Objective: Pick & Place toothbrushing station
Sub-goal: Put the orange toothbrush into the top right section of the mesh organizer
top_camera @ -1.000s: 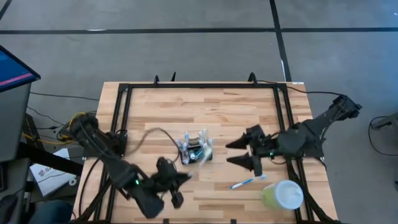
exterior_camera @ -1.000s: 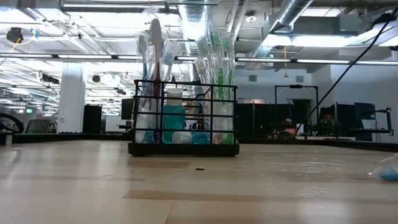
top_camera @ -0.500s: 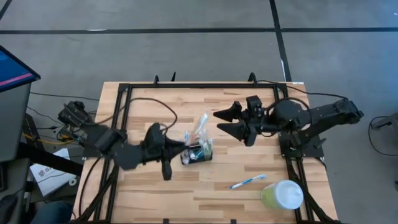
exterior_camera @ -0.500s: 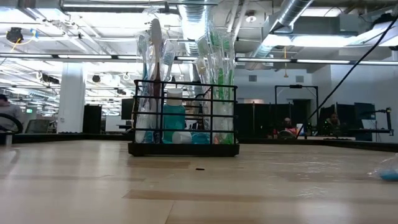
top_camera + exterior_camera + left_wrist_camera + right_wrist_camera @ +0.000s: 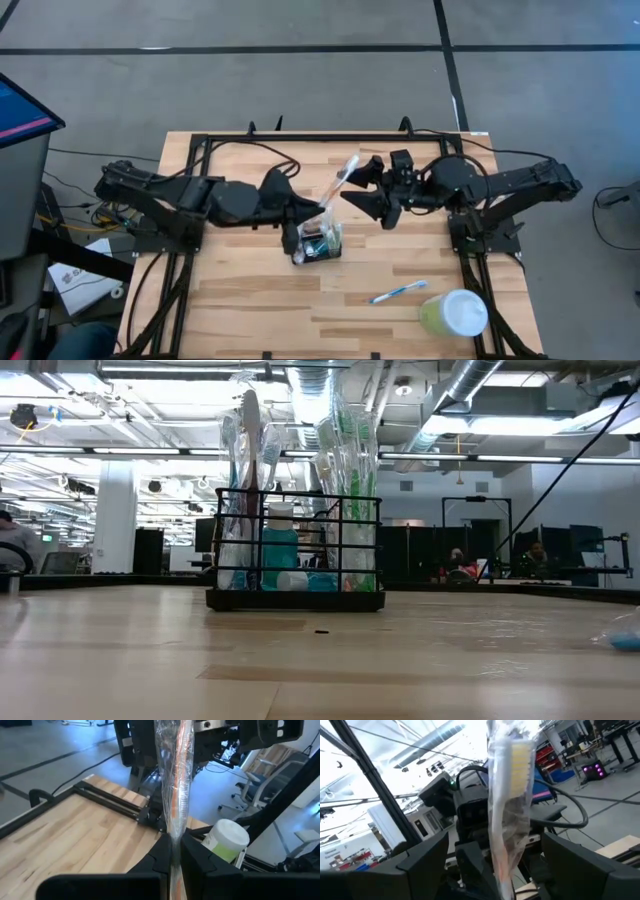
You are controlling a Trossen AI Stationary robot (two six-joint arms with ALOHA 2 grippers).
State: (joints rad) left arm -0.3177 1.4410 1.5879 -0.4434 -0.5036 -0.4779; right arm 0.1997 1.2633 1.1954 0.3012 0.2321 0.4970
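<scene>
The toothbrushing station (image 5: 320, 242), a black wire holder full of wrapped toothbrushes, stands on its base at mid table; the low view shows it upright (image 5: 296, 550). My left gripper (image 5: 308, 208) is just beyond it, shut on a toothbrush in clear wrap (image 5: 336, 184). The brush slants toward my right gripper (image 5: 352, 185), which is open. Its bristle head (image 5: 516, 760) stands between the right gripper's wide-apart fingers without touching them. My left gripper pinches the wrapped toothbrush's orange handle (image 5: 175, 837) between its two fingers, which lie across it. It comes from the table's left. The brush sticks out past the fingers toward the far right, clear of the table. Its tail end is hidden by the gripper.
A loose blue toothbrush (image 5: 398, 292) lies on the table at the near right. A pale green cup with a white lid (image 5: 455, 313) stands at the near right corner. A black frame rail (image 5: 325, 138) runs around the tabletop. The near left of the table is bare wood.
My left gripper has swung from the near left to just beyond the holder, and the wrapped toothbrush now points at my right gripper. My right gripper has moved toward the table's far edge and left, until its open fingers stand around the brush head. The holder has stayed put.
</scene>
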